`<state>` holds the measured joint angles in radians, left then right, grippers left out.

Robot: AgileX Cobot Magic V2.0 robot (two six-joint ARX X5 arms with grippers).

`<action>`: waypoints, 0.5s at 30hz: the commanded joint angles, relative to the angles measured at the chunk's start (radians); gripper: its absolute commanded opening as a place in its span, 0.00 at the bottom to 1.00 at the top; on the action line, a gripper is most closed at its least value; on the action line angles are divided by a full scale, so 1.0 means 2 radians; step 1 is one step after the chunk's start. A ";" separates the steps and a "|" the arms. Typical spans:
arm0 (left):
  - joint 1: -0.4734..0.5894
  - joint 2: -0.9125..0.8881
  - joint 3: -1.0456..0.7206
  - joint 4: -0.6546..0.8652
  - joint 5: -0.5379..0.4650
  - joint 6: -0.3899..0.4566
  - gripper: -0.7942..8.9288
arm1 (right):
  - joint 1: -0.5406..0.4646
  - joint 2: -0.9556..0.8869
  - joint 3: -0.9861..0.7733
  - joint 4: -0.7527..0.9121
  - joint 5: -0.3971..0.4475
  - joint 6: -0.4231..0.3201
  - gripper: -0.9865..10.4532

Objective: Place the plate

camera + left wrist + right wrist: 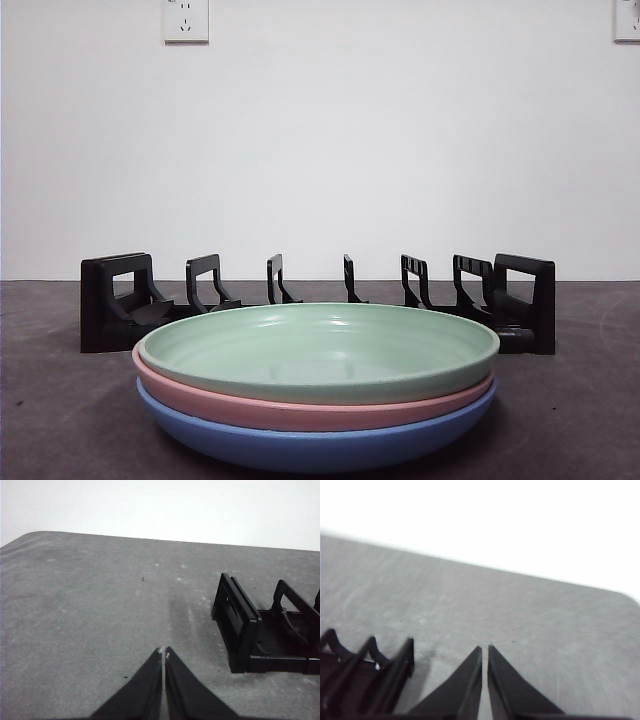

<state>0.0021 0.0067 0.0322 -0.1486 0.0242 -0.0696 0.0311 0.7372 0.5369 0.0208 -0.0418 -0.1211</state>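
Stack: pale green round plate (320,345) atop pink plate (300,408) atop blue plate (320,445), before black slotted plastic rack (320,300) (empty). My left gripper (163,652), right gripper (485,649): clenched, holding nothing, above grey table (90,610).

Front view: even, bright, diffuse light; sharp focus; soft shadow under plate stack (318,400). Right wrist view: wall overexposed at 12 o'clock, rack (365,680) blurred. Left wrist view: slightly soft.
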 commanded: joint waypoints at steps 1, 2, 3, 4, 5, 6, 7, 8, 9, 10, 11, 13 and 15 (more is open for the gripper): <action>0.000 0.001 -0.010 0.006 -0.001 0.004 0.09 | -0.001 -0.125 -0.136 0.030 -0.001 0.018 0.10; 0.000 0.001 -0.010 0.006 -0.001 0.004 0.09 | -0.001 -0.158 -0.161 0.026 -0.001 0.018 0.10; 0.000 0.001 -0.010 0.006 -0.001 0.005 0.09 | -0.001 -0.194 -0.185 0.019 -0.001 0.018 0.10; 0.000 0.001 -0.010 0.006 -0.001 0.004 0.09 | 0.000 -0.226 -0.204 0.007 0.001 0.018 0.10; 0.000 0.001 -0.010 0.006 -0.001 0.004 0.09 | 0.000 -0.256 -0.217 -0.006 0.005 0.020 0.10; 0.000 0.001 -0.010 0.006 -0.001 0.004 0.09 | 0.000 -0.278 -0.226 -0.016 0.008 0.023 0.10; 0.000 0.001 -0.010 0.006 -0.001 0.005 0.09 | 0.000 -0.302 -0.234 -0.028 0.011 0.028 0.10; 0.000 0.001 -0.010 0.006 -0.001 0.004 0.09 | 0.001 -0.325 -0.240 -0.041 0.018 0.030 0.10; 0.000 0.001 -0.010 0.006 -0.001 0.004 0.09 | 0.001 -0.343 -0.246 -0.049 0.027 0.031 0.10; 0.000 0.001 -0.010 0.006 -0.001 0.004 0.09 | 0.001 -0.362 -0.253 -0.055 0.039 0.031 0.10; 0.000 0.000 -0.010 0.006 -0.001 0.004 0.09 | 0.001 -0.370 -0.261 -0.051 0.050 0.033 0.10; 0.000 0.000 -0.010 0.006 -0.001 0.004 0.09 | 0.002 -0.367 -0.262 -0.068 0.061 0.042 0.10; 0.000 -0.002 -0.010 0.006 -0.001 0.004 0.09 | 0.003 -0.367 -0.262 -0.079 0.061 0.046 0.10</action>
<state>0.0021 0.0063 0.0322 -0.1478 0.0242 -0.0696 0.0326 0.0040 0.0158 -0.1467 0.0757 -0.0547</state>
